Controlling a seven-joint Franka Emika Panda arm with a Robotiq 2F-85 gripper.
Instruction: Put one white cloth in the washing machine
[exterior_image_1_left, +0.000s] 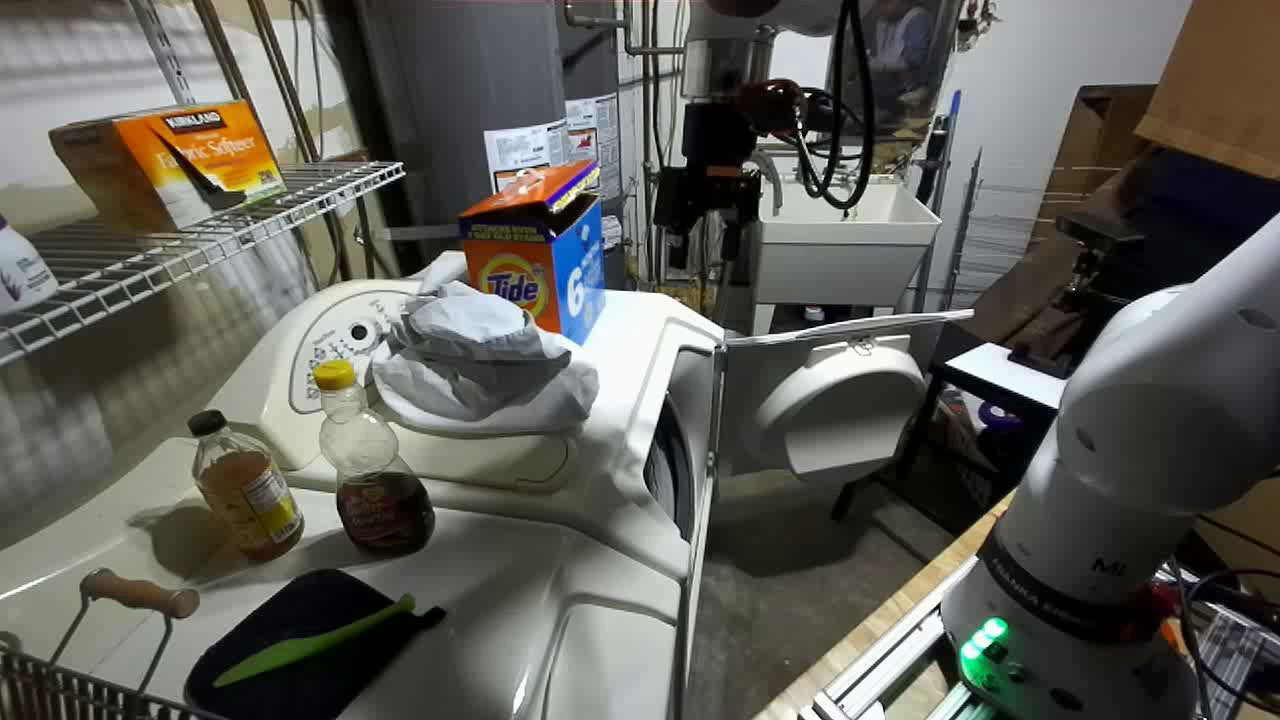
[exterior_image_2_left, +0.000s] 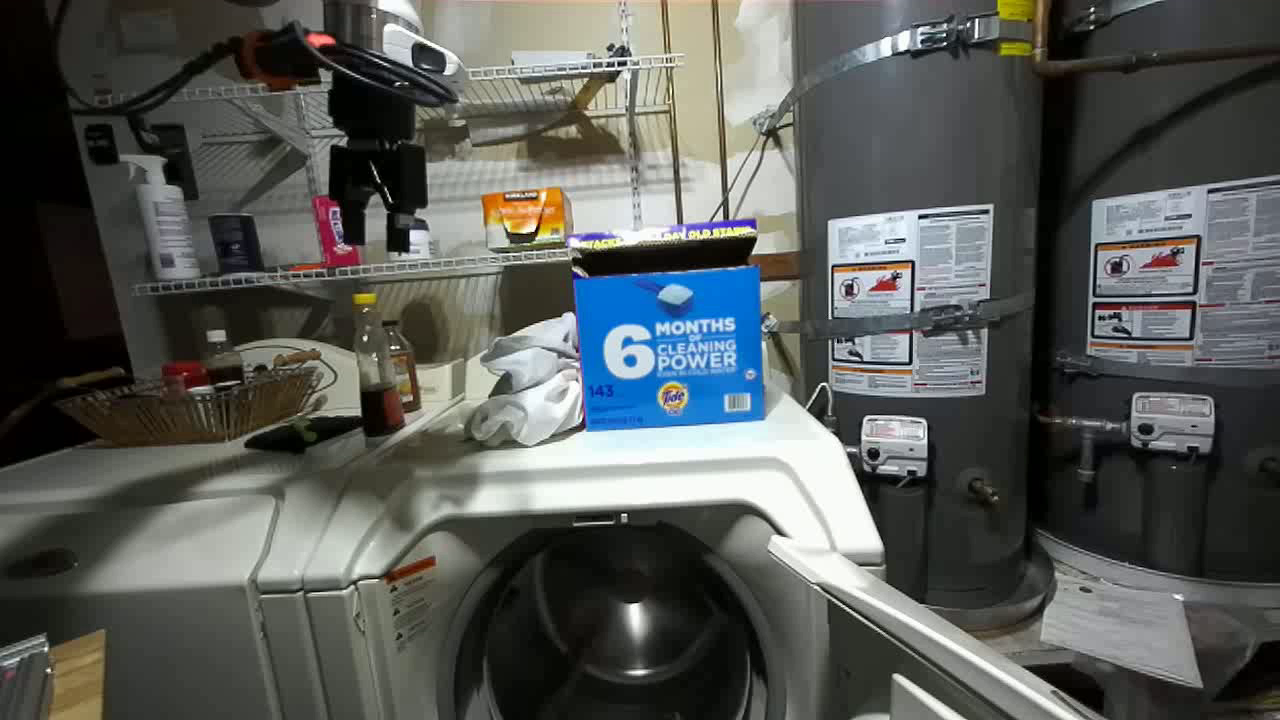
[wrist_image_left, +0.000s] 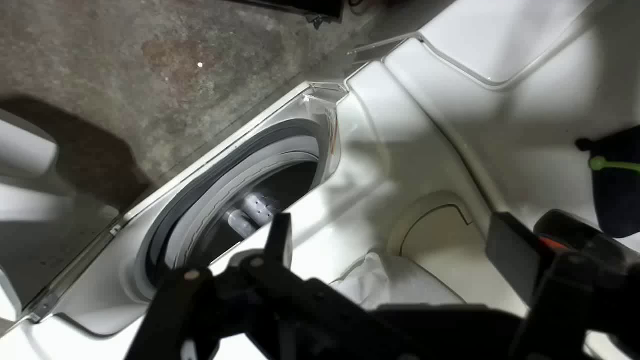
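Wrist view: gripper (wrist_image_left: 392, 237) above the washing machine (wrist_image_left: 340, 230), with fingers (wrist_image_left: 512, 257) apart. Both exterior views: crumpled white cloth (exterior_image_1_left: 485, 375) atop the washing machine, with its door (exterior_image_1_left: 845, 405) open.

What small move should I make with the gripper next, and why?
Probably ease the open black two-finger gripper down toward the crumpled greyish-white fabric cloth: the gripper hangs empty, higher than the cloth, which lies on top of the glossy white washing machine, whose white hinged door stands open.
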